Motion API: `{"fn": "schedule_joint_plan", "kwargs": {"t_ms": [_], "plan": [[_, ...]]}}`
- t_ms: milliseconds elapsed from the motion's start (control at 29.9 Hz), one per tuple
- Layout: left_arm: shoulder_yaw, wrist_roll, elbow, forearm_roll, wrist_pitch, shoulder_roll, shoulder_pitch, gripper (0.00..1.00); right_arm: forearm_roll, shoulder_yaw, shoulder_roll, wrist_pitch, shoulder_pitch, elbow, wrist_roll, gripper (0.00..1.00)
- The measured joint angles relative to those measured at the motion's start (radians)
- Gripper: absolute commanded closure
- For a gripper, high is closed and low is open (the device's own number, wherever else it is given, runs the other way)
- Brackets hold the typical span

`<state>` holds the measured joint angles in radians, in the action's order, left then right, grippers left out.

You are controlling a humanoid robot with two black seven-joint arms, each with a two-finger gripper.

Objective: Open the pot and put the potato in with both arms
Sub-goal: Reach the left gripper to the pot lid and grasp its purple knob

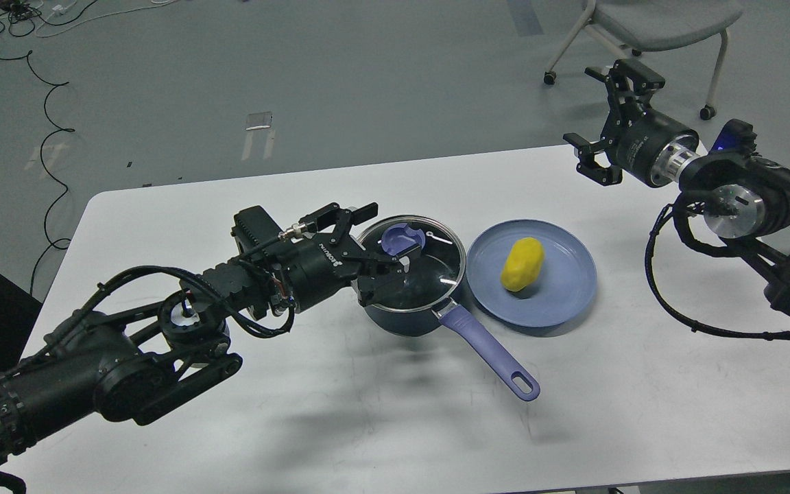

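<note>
Head view: pot [409, 312] sits mid-surface with the glass lid [414, 255] on it, purple knob [402, 239] up, long handle [487, 346] pointing toward the near edge, clear of both arms. Left end effector [382, 241] is at the lid's left rim, fingers spread wide around the knob area, one above and one below it; can't tell if they touch, nothing gripped. That placement makes sense: lid has to come off first, and the knob is the only grab point. Potato [522, 264] lies on the blue plate [570, 302] just right of the pot, near enough for a short transfer. Right end effector [601, 127] hangs well back above the far right corner of the surface [367, 425], open and empty; probably parked there to keep out of the lid lift. Task barely begun: lid on, potato untouched.
</note>
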<state>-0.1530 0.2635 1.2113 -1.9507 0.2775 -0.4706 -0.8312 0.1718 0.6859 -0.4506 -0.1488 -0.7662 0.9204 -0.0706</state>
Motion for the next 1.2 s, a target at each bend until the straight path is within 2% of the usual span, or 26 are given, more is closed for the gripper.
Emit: {"fn": "schedule_joint_plan", "kwargs": {"t_ms": [401, 802, 1003, 1136, 1203], "plan": [[0.005, 0.023, -0.124, -0.001, 0.000, 0.092, 0.001, 0.03, 0.000, -0.004, -0.028, -0.001, 0.007, 0.001, 0.001, 0.00], [0.007, 0.031, -0.181, -0.002, -0.001, 0.104, -0.006, 0.03, 0.000, -0.004, -0.061, -0.003, 0.008, 0.003, 0.002, 0.00], [0.007, 0.097, -0.192, -0.002, -0.002, 0.109, 0.003, 0.03, 0.000, -0.003, -0.062, -0.003, 0.008, 0.003, 0.002, 0.00], [0.007, 0.107, -0.193, -0.002, -0.002, 0.110, 0.003, 0.04, 0.000, -0.003, -0.062, -0.003, 0.008, 0.001, 0.002, 0.00], [0.007, 0.111, -0.193, -0.002, -0.002, 0.109, 0.003, 0.11, 0.000, -0.004, -0.062, -0.003, 0.008, 0.000, 0.002, 0.00]]}}
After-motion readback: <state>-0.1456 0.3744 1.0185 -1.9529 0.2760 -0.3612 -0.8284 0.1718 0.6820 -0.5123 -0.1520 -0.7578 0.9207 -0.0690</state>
